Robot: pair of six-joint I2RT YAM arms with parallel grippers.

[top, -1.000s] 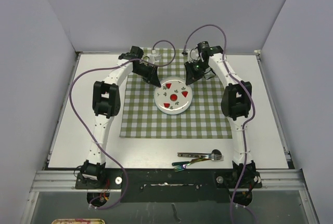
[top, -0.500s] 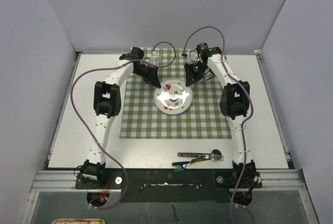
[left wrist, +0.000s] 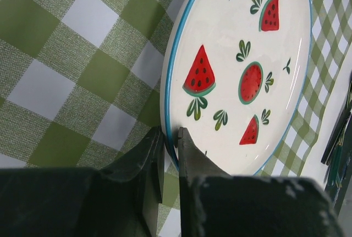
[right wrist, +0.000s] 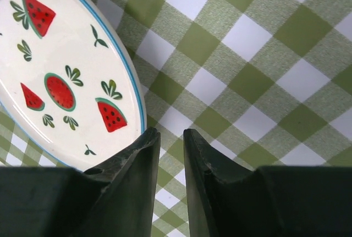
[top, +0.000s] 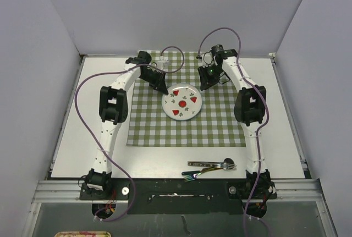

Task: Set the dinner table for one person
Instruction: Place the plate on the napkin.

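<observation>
- The white surface (top: pixel 91 132) fills the middle of the overhead view, with a green-checked cloth (top: pixel 159 130) spread over its centre.
- A watermelon-print plate (top: pixel 183 104) sits on the cloth, just above frame centre.
- The left tool (left wrist: pixel 170 135) is clamped on the plate's rim, at its upper left.
- The right tool (right wrist: pixel 171 135) stands apart: only cloth shows in the gap, and the rim is beside one finger.
- A fork (top: pixel 217 164) lies on the bare surface, lower right of centre.

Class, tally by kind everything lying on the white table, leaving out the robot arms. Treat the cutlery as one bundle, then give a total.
plate: 1
checked cloth: 1
cutlery bundle: 1 (the pieces overlap and are too small to count one by one)
Total: 3
</observation>
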